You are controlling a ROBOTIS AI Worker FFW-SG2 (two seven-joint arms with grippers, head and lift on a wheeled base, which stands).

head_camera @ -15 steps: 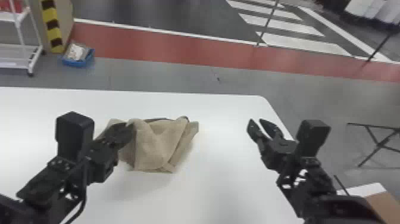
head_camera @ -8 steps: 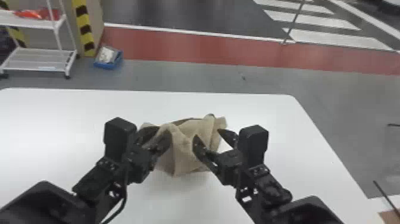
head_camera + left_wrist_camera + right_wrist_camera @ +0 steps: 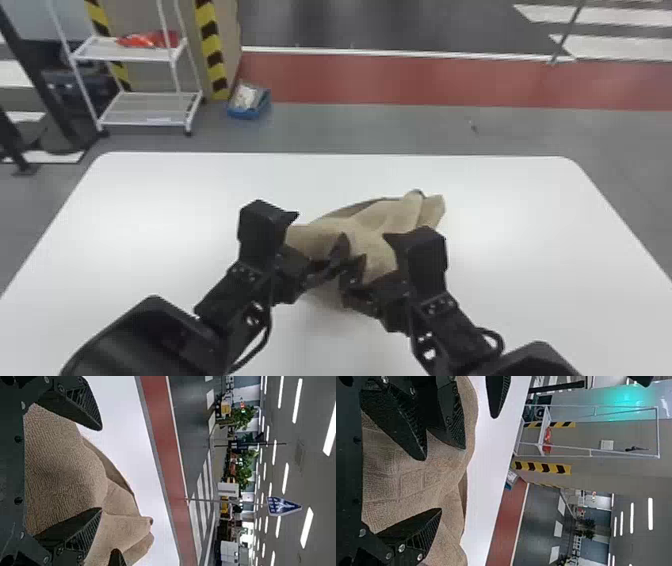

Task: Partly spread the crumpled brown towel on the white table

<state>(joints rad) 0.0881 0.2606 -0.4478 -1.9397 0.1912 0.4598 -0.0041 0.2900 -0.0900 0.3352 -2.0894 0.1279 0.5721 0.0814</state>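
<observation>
L gripper (image 3: pixel 320 226) & R gripper (image 3: pixel 374 247) were close tgthr over brn towel (image 3: pixel 387 213), both w/ fingers spread. Towel lay crumpled on wht table (image 3: pixel 150 210).

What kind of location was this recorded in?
Probably an indoor test or exhibition hall: rows of ceiling lights, a blue triangular road sign and painted crosswalk stripes beyond the table.
</observation>
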